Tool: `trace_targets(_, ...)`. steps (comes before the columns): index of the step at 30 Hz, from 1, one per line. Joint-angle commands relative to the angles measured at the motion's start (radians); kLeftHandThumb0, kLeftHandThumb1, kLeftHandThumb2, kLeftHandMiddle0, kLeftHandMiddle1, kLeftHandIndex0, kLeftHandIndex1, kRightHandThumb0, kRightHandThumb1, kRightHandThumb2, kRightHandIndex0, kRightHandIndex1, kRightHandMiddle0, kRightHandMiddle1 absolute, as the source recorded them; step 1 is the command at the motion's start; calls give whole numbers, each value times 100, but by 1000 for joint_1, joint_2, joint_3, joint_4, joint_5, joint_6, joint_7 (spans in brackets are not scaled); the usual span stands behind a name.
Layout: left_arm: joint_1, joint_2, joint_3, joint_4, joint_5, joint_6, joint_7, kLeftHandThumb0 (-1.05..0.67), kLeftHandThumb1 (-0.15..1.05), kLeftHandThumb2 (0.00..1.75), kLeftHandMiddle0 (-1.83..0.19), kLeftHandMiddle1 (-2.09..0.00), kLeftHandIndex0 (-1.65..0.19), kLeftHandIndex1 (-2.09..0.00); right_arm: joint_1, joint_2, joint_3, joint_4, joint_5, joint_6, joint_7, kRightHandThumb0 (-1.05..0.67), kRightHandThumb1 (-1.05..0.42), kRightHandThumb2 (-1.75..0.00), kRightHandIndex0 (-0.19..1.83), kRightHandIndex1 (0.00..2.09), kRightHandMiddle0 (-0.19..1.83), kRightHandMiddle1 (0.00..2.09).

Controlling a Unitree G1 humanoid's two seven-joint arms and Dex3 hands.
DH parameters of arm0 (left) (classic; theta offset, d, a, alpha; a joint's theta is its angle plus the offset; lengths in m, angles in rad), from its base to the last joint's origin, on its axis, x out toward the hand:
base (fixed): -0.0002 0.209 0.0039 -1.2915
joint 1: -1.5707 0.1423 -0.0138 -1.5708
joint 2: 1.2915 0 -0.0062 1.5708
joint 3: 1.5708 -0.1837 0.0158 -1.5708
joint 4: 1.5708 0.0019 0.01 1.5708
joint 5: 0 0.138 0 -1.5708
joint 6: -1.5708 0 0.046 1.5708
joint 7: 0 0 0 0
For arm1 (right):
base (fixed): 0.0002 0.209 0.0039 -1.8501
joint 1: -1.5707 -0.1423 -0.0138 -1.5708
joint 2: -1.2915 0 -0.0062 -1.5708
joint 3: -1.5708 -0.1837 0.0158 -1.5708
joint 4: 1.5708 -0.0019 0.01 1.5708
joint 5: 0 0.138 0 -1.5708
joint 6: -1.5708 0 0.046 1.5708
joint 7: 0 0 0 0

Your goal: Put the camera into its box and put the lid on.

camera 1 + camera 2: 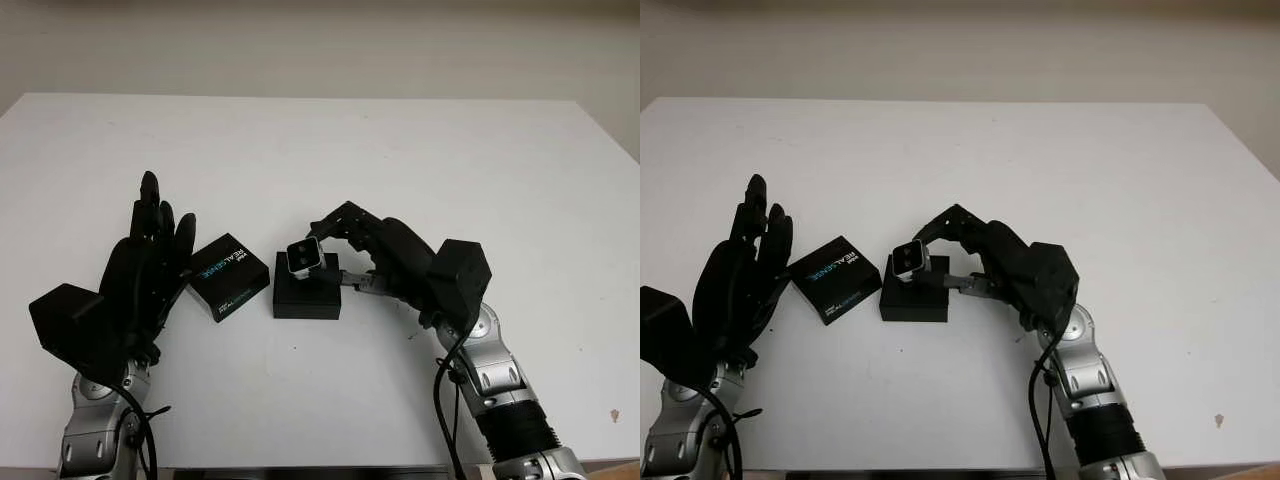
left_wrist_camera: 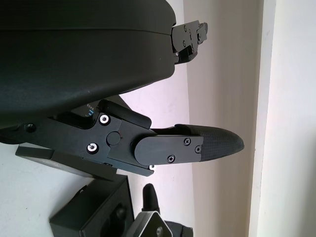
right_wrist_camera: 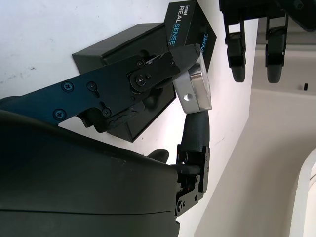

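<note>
Left hand [image 2: 148,98] open above white table [image 2: 29,192], black box [image 2: 98,215] beside silver camera [image 2: 150,224]

Our right hand [image 1: 335,255] reaches in from the bottom right, forearm angled up and toward the middle, wrist bent so the black palm faces left. Its fingers [image 3: 148,74] are curled and pinched around the camera [image 1: 304,256], one above and one below. Our left hand [image 1: 150,260] stands at the left, raised on its silver forearm with the fingers pointing away from us; it is open and holds nothing.
</note>
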Motion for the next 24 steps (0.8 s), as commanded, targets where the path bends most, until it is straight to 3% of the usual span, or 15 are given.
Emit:
trace_targets(1,5,-1,0,-14,-1,-5,0,-69,105,43,19,0,19,0,9,15,-3,13,2,-23,-10,-42,-104,-7,-2,73,30,179)
trace_targets(24,15,-1,0,-13,-6,-5,-11,-69,105,43,19,0,19,0,-5,28,-8,98,-50,-154,-76,-42,-105,-5,0,74,32,175)
